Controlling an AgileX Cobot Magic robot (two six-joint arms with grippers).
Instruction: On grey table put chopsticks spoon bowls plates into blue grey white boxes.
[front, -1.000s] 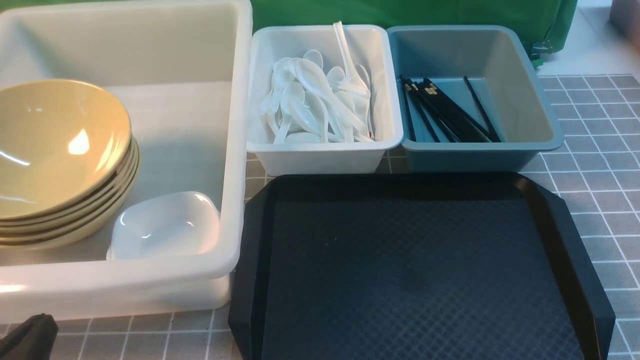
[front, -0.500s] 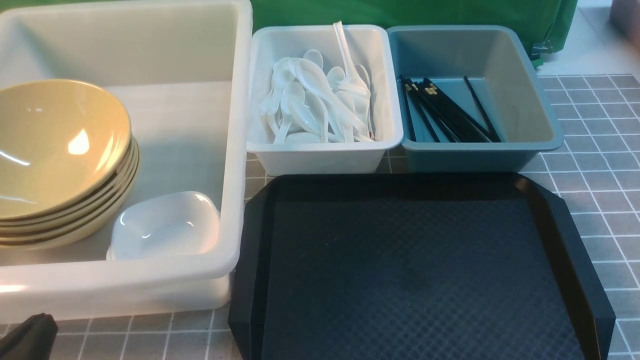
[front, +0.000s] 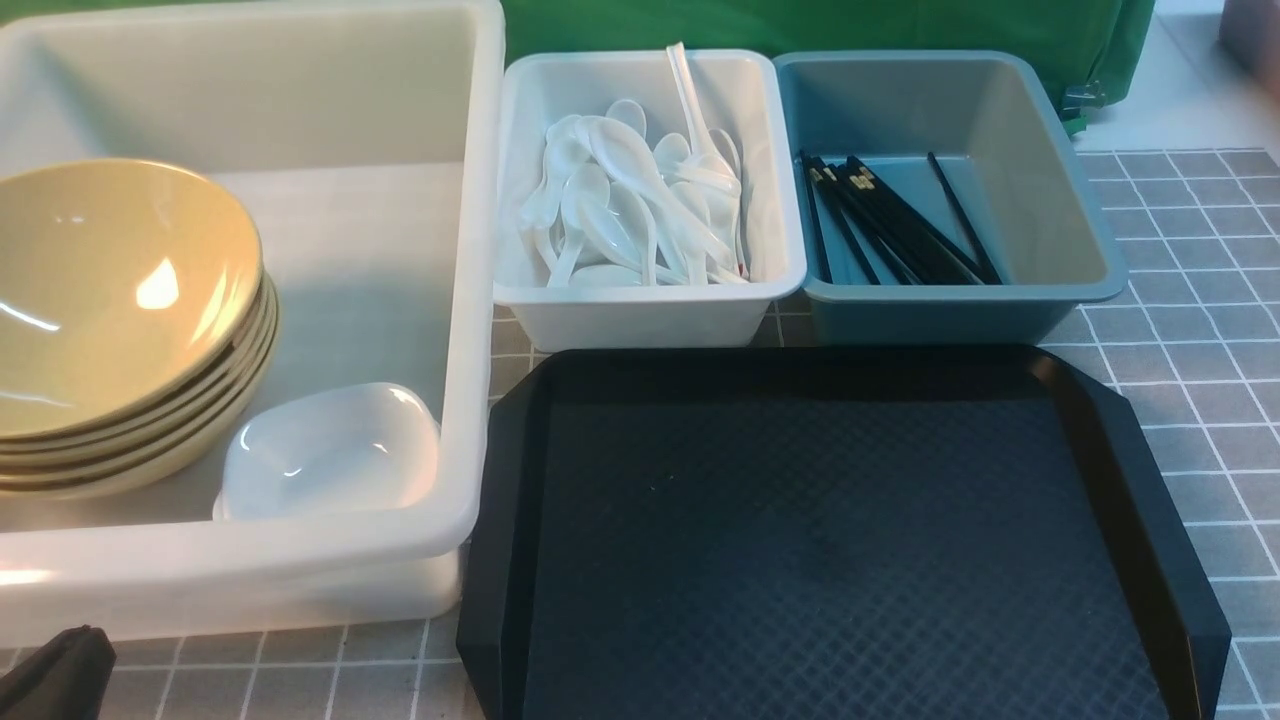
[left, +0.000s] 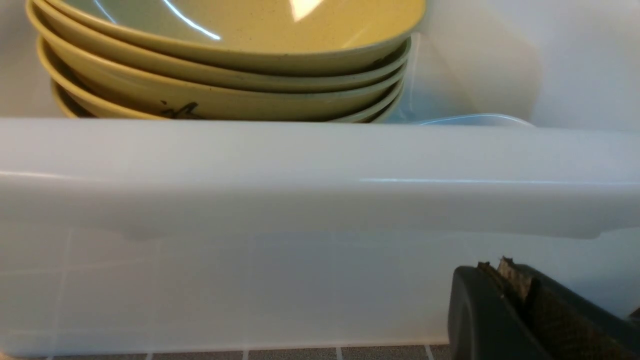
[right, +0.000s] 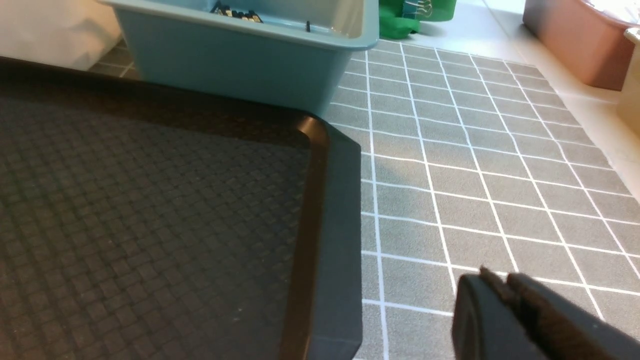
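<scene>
At the left of the worktop, bowls nested in the big tub, presumably to save room, the left claw pressed together nearby and the right claw nearly closed, apparently empty.

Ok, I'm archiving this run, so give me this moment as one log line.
tan bowls: stacked in large translucent tub | white spoons: in white tub | black chopsticks: in blue-grey tub

Bright glare spot on my top bowl; soft shading inside large white box. In right wrist view, my right gripper blurred, tiled table sharper.
</scene>
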